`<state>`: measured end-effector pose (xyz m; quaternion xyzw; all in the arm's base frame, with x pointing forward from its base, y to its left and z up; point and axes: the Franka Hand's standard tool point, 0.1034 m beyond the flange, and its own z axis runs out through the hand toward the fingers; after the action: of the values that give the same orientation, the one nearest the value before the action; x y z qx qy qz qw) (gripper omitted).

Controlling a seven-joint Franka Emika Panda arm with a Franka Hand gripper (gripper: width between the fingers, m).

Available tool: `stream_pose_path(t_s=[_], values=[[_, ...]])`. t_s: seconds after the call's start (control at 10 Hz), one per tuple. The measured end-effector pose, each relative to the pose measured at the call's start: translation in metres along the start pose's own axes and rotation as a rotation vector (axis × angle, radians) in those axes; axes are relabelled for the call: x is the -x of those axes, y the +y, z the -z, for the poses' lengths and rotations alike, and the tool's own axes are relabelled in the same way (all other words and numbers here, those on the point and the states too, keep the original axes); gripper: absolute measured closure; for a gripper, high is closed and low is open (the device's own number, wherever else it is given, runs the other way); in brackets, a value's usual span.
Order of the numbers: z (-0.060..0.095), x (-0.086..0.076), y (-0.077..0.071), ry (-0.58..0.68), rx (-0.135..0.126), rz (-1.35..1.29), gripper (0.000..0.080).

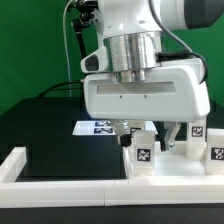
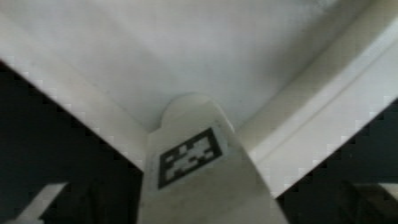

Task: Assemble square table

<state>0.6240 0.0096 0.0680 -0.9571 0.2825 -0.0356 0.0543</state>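
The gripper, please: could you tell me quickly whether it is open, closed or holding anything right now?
Gripper: open, jaws wide, gripping nothing; a tagged white leg stands just below it.

The robot body hides part of the square top [image 1: 150, 95]. The marker board [image 1: 98, 127] shows only partly behind the hand [image 1: 150, 135]. In the wrist view the leg [image 2: 199, 160] is blurred and cut by the edge.

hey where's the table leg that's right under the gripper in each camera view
Exterior view: the leg stands upright beneath the open gripper, just behind the white bar, right of centre.
Wrist view: the same leg fills the middle, close up, against the table top.
Shared landmark: the black-and-white tag on that leg.
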Motion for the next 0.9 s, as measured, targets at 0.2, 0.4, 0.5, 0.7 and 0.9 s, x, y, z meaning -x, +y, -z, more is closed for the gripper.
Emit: stream_pose_path(t_s=[0.2, 0.4, 0.5, 0.7, 0.9], values=[[-0.0014, 0.0033, -0.0005, -0.010, 0.016, 0.136, 0.0151], [-0.0015, 0.0033, -0.0003, -0.010, 0.016, 0.102, 0.0271], [-0.0015, 0.0033, -0.0003, -0.010, 0.016, 0.100, 0.0421], [-0.0019, 0.0033, 0.0012, -0.009, 0.018, -0.035, 0.0508], [-0.0006, 0.0007, 0.0016, -0.005, 0.014, -0.274, 0.0508]])
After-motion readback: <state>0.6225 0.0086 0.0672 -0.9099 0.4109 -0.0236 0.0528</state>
